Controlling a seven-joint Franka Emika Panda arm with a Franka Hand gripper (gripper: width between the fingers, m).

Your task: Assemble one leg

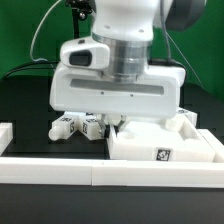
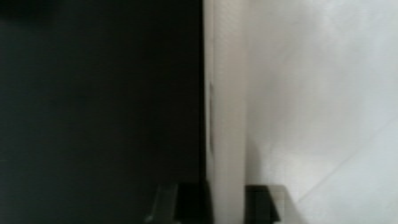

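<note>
The large white tray-like panel [image 1: 140, 148] lies on the black table at the exterior view's right, with a tag on its front wall. My gripper [image 1: 113, 127] is down at the panel's left rim. In the wrist view the white rim [image 2: 226, 120] runs between my two dark fingers [image 2: 187, 203], which press on it from both sides; the gripper [image 2: 226, 205] is shut on it. Two small white tagged legs [image 1: 66, 128] [image 1: 92, 125] lie on the table just left of the gripper, apart from it. The fingertips show below the hand in the exterior view.
A long white rail [image 1: 60, 168] runs along the table's front edge. A white block [image 1: 6, 132] stands at the exterior view's far left. A green backdrop is behind the arm.
</note>
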